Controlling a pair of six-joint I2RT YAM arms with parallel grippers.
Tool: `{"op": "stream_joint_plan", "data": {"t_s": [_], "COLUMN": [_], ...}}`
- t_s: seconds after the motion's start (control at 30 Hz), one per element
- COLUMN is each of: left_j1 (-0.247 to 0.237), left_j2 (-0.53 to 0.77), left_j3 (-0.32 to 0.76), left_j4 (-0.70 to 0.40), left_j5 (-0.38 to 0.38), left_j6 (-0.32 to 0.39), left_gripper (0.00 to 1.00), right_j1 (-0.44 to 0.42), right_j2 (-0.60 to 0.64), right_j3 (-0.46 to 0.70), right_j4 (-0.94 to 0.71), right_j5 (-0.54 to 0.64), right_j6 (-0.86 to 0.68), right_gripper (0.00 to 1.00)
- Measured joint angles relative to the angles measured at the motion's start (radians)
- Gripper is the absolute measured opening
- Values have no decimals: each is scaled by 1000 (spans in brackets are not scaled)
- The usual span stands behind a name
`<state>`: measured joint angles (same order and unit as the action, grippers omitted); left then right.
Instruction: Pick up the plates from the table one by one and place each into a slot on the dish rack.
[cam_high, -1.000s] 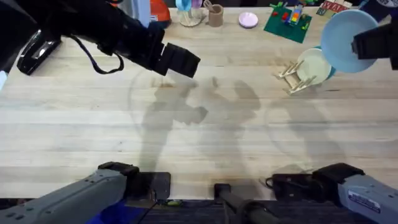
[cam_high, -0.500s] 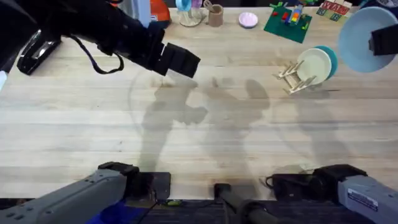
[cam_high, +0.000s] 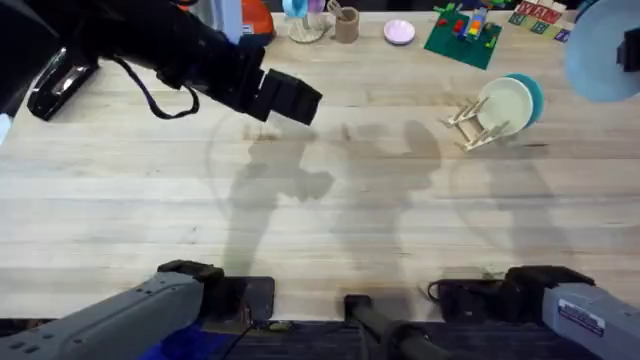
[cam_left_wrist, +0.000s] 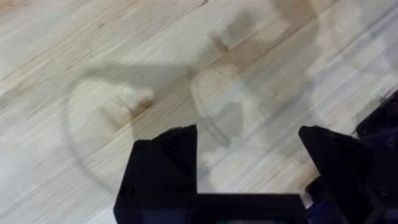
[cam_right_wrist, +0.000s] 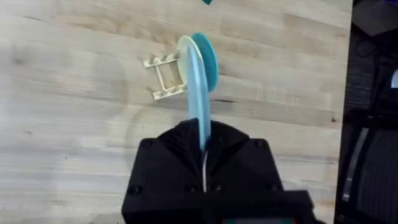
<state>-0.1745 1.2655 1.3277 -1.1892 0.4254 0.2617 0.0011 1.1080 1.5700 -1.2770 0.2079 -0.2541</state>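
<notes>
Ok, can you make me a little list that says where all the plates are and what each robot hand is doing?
light blue plate: held edge-on in the right gripper, up above the table
cream plate: standing in the dish rack
teal plate: standing in the rack, right behind the cream one
left gripper: open, holding nothing, over bare wood
right gripper: shut on the light blue plate
plates lying flat on the table: none seen

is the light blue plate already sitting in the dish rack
No, the light blue plate is clamped edge-on in the right gripper above the table, while the dish rack holds a cream and a teal plate.
</notes>
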Motion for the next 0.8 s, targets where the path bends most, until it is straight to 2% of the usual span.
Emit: {"op": "stream_joint_plan", "data": {"t_s": [0.3, 0.53, 0.8], "left_j1": [0, 0, 0], "left_j2": [0, 0, 0], "left_j3": [0, 0, 0], "left_j4": [4, 4, 4], "left_j5": [0, 0, 0], "left_j6": [0, 0, 0], "left_gripper": [996, 995, 995], "right_j1": [-63, -63, -64], "right_j2": [74, 175, 238], "right_j3": [8, 60, 84], "right_j4": [-21, -26, -39], "right_j5": [-38, -58, -108], "right_j6": [-49, -97, -138], "right_gripper": [28, 28, 28]}}
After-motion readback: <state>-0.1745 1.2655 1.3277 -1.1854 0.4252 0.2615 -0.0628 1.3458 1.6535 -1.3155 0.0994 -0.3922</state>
